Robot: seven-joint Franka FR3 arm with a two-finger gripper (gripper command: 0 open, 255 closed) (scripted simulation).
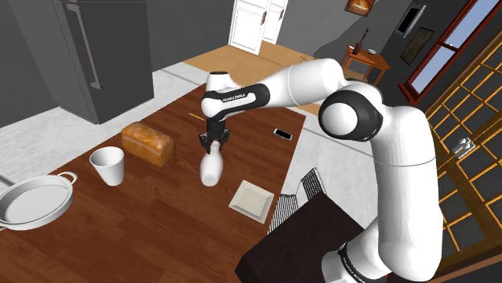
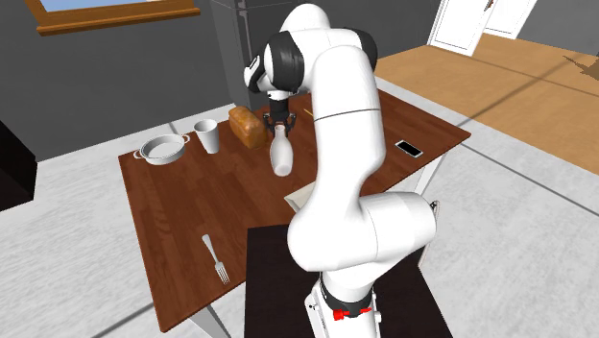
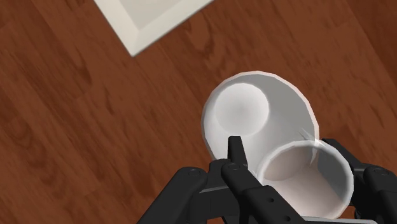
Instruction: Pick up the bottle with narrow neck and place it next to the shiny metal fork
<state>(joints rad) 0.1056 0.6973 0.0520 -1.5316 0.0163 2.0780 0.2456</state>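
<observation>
1. In the shoulder view, a short line of small white lettering runs along the black sleeve of the arm, just behind the wrist. It looks like a maker's name, but its letters cannot be made out with certainty.
2. A second, fainter line of white lettering stands on the arm's lowest joint, too small to read.

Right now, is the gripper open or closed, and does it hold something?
Gripper: jaws open around the white narrow-necked bottle's neck, not yet holding it.
</observation>
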